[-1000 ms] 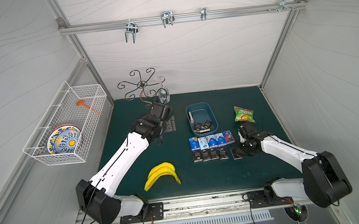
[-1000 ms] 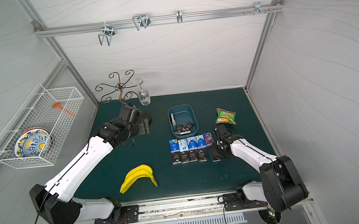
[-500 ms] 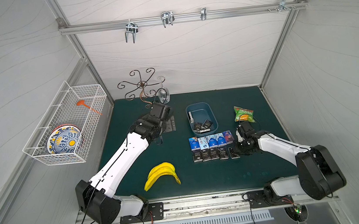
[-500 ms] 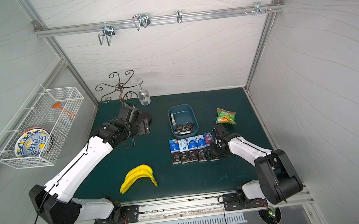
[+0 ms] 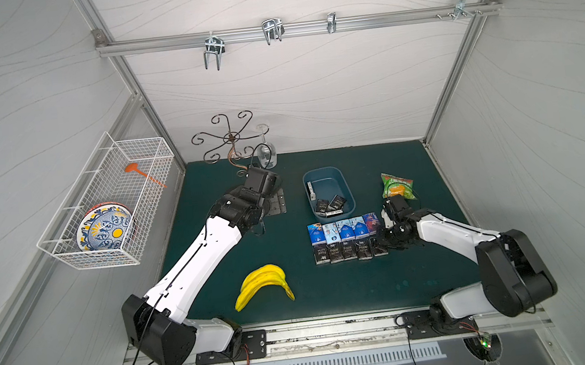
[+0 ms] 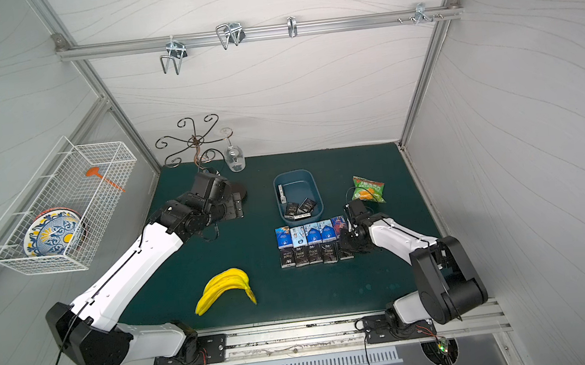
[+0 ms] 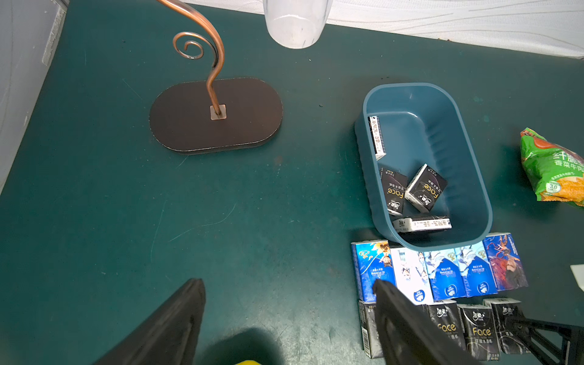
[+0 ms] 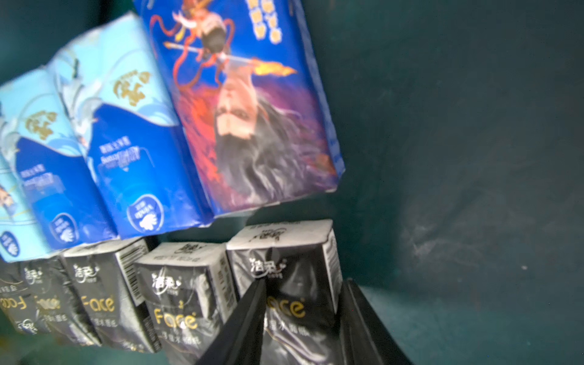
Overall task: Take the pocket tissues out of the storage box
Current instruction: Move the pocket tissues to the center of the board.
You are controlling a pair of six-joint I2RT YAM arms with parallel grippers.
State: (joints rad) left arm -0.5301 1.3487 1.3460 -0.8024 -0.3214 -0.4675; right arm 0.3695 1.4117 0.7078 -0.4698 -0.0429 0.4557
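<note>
Wide open lane on the surface [image 5: 332, 290] in front of the packets, with the bananas [image 5: 263, 286] well off to the side. The storage box [image 5: 333, 182] is open from above and its far half is bare but for one packet by the left wall. But two rows of pocket tissues [image 5: 344, 230] hem in its near wall! The snack bag [image 5: 397, 186] crowds the right arm's side, and the right tool [image 8: 305, 280] plugs the end of the black row. Free strip between box and stand base [image 7: 246, 120].

Blurred, edge-cropped pocket tissues [image 8: 15, 303]; snack bag [image 7: 556, 170] cropped.

Glossy film wraps the pocket tissues [image 7: 442, 275]; the storage box [image 7: 442, 142] is smooth plastic.
</note>
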